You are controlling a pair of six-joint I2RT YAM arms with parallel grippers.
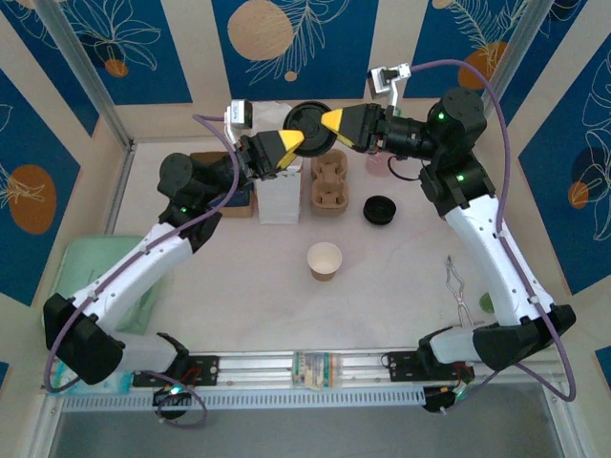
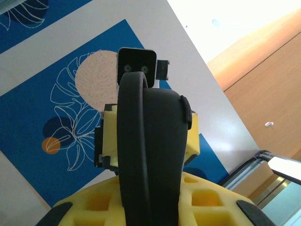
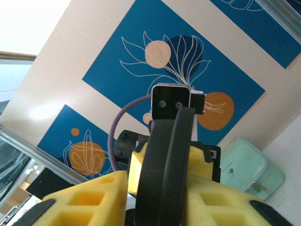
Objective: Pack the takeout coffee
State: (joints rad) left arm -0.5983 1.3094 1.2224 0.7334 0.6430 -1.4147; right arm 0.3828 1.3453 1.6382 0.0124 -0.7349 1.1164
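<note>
One lid (image 1: 307, 119) (black) between left end effector (image 1: 294, 141) and right end effector (image 1: 332, 122).

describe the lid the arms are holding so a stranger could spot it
Find the white paper bag standing far back on the table. Just to the right of it, the left pincer and right pincer pinch a round black lid between them. Unlike the other black lid lying on the table, it is held aloft.
</note>
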